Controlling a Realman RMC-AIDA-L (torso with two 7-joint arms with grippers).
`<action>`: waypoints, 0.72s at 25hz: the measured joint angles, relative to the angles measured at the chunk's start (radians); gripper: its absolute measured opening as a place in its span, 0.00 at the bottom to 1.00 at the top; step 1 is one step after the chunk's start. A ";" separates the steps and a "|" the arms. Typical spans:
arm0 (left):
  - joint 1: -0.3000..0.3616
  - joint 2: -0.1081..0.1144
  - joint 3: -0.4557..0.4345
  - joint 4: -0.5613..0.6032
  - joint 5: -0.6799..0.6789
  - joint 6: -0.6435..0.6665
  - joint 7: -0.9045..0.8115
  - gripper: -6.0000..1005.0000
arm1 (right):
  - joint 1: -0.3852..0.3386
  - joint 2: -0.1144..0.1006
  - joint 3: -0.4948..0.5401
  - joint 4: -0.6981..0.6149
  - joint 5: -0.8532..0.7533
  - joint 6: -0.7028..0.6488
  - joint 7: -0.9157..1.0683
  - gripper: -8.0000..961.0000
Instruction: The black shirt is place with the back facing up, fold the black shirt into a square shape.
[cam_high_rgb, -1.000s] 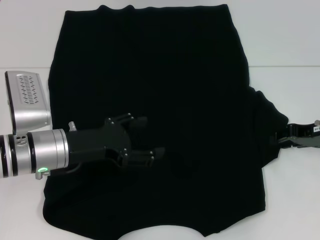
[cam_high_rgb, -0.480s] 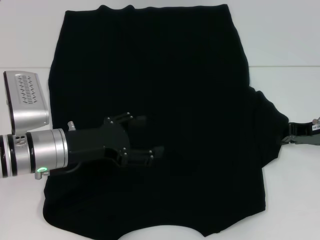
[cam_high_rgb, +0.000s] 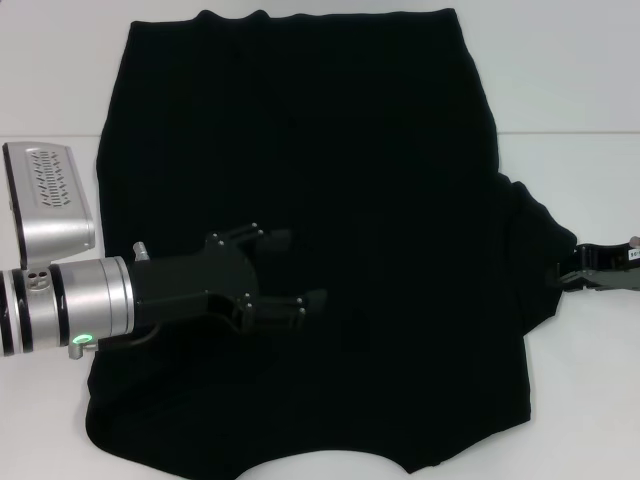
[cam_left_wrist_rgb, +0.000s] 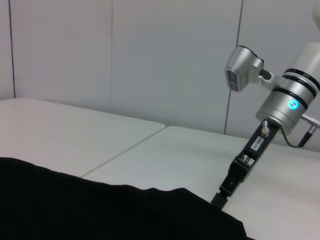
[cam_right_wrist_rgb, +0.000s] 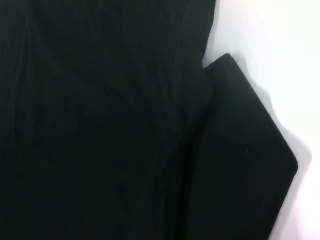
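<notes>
Black shirt (cam_high_rgb: 320, 200) spread flat on the white table (cam_high_rgb: 570, 80), covering most of the middle of the head view; far edge straight, near edge curved with a shallow scoop, left side without a sleeve sticking out, right sleeve poking out toward the right edge.

Left gripper (cam_high_rgb: 300, 270) over the shirt's left half, reaching in from the left on a silver arm with a small green light; black fingers (cam_high_rgb: 310, 300) spread apart above the dark cloth, nothing seen between them. Touching the fabric or hovering above: cannot tell against black on black.

Right gripper (cam_high_rgb: 572, 276) low at the right edge of the table, right at the tip of the right sleeve. Seen from the left wrist camera as a slim black tool (cam_left_wrist_rgb: 227, 187) coming down at a slant from a silver arm with a blue light, its tip meeting the edge of the shirt (cam_left_wrist_rgb: 100, 210). Fingers hidden where tip and cloth merge; nearly closed, holding the sleeve or not: cannot tell.

Right wrist camera filled almost wholly by dark fabric (cam_right_wrist_rgb: 100, 125), with the sleeve lying as a separate flap beside the body and a strip of white table (cam_right_wrist_rgb: 280, 60) past it.
</notes>
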 joint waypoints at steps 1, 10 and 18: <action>0.000 0.000 0.000 0.000 -0.001 0.000 0.000 0.94 | 0.000 0.000 0.000 0.000 0.000 -0.005 0.000 0.16; -0.002 0.000 0.000 0.000 -0.004 0.000 -0.001 0.94 | 0.004 0.006 0.000 0.006 0.001 0.009 0.001 0.36; -0.001 0.002 0.000 0.000 -0.005 0.000 -0.001 0.94 | 0.008 0.016 0.000 0.009 0.001 0.030 0.001 0.37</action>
